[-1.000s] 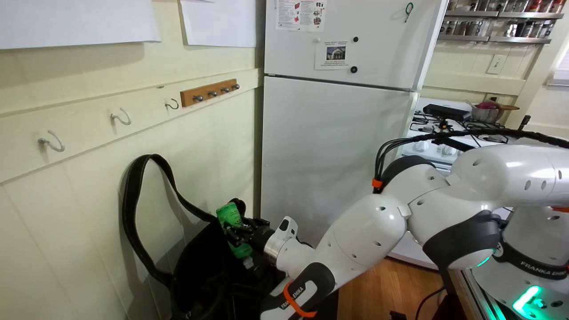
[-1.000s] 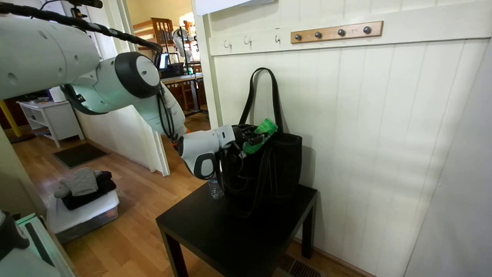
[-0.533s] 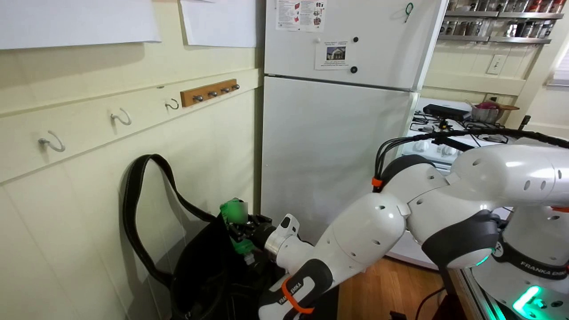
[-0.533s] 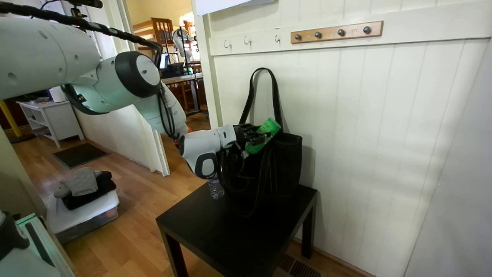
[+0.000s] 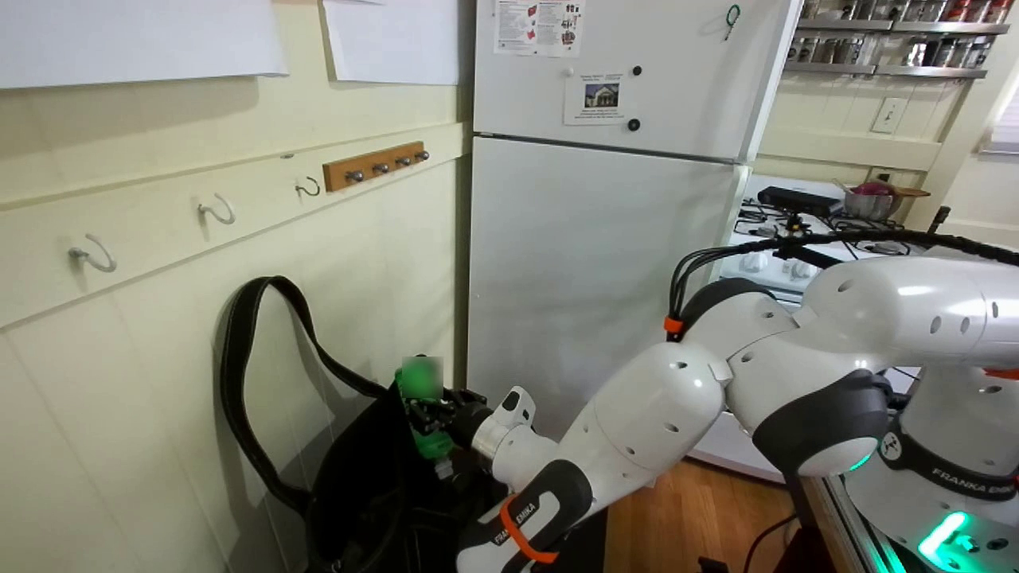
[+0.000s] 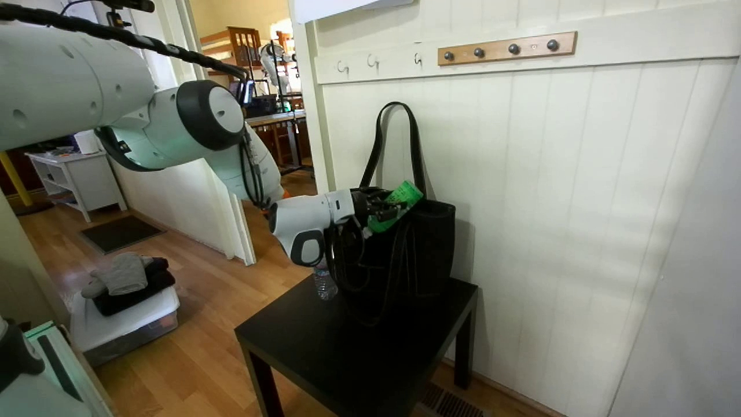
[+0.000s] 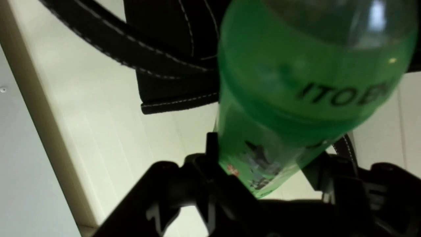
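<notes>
Nearby, a black bag [image 6: 431, 249] and clear bottle [image 6: 325, 286] share the table [image 6: 312, 341] as the gripper [image 7: 264, 163] clasps a green bottle [image 7: 296, 89].

Tote bag [image 6: 431, 249]: we have it atop the side table [image 6: 347, 359] | ITO EN bottle [image 7: 315, 82]: in our gripper [image 7: 263, 159], at the bag's rim | water bottle [image 6: 325, 285]: beside the bag | coat-knob rail [image 6: 496, 52]: wall above the bag

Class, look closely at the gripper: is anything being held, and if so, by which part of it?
Yes: a green bottle, held tilted in the gripper by its labelled body, with the fingers on opposite sides.
</notes>
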Motion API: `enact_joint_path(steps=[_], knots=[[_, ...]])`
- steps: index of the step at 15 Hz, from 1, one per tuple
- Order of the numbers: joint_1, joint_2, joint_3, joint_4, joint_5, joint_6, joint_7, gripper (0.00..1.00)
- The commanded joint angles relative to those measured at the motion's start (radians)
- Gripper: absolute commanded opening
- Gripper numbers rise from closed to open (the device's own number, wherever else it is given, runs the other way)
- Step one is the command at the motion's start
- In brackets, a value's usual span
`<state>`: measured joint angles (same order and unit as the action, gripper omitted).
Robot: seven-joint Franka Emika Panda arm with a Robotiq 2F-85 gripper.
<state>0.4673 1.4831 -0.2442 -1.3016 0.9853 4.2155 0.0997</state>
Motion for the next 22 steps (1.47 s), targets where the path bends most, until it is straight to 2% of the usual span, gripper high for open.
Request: enact_joint_path(steps=[1,8,16,22], knots=[[-0.010,0.008,0.012,0.033,-0.020,0.021,0.004,0.36],[-0.020,0.010,0.026,0.054,-0.053,0.020,-0.013,0.36],[-0.018,0.001,0.026,0.023,-0.080,0.020,-0.049,0.36],[-0.050,0.001,0.077,0.017,-0.107,0.020,-0.090,0.36]])
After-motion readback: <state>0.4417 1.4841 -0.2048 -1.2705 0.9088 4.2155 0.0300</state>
